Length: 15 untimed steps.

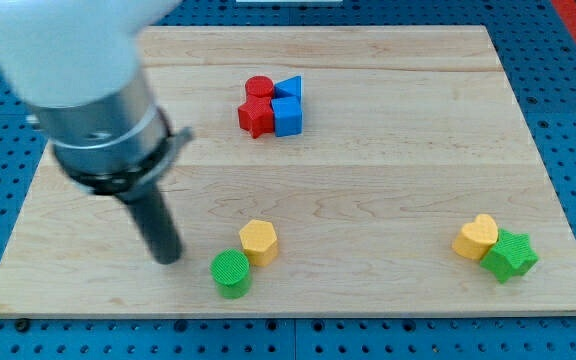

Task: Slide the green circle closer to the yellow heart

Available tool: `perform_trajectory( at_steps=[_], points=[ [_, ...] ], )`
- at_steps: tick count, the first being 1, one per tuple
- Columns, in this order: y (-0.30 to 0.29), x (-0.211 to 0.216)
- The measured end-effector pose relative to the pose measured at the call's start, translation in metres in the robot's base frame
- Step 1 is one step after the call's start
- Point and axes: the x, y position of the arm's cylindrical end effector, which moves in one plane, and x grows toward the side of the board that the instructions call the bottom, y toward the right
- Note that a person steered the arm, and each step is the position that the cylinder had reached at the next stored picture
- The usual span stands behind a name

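Wooden bench (388,170) on blue pegboard. No jaws fitted (bare rod only). My tip (168,256) near bottom-left edge, just left of green circle (231,273), placed for rightward push toward yellow heart (476,238), bottom-right corner.

Board (388,190): pale wood, visible grain, matt, smooth. Green circle (231,272) near board's bottom edge: ribbed matt plastic. Rod with my tip (168,258): dark, dull sheen. Arm housing (63,45): smooth white.
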Motion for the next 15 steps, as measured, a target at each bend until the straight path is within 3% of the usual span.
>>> perform_trajectory(
  at_steps=[1, 3, 4, 6, 9, 10, 12, 15],
  points=[
    [0.024, 0.001],
    [-0.010, 0.042],
    [0.020, 0.057],
    [-0.014, 0.033],
    [0.084, 0.016],
    [0.063, 0.025],
    [0.084, 0.058],
    [0.118, 0.026]
  ],
)
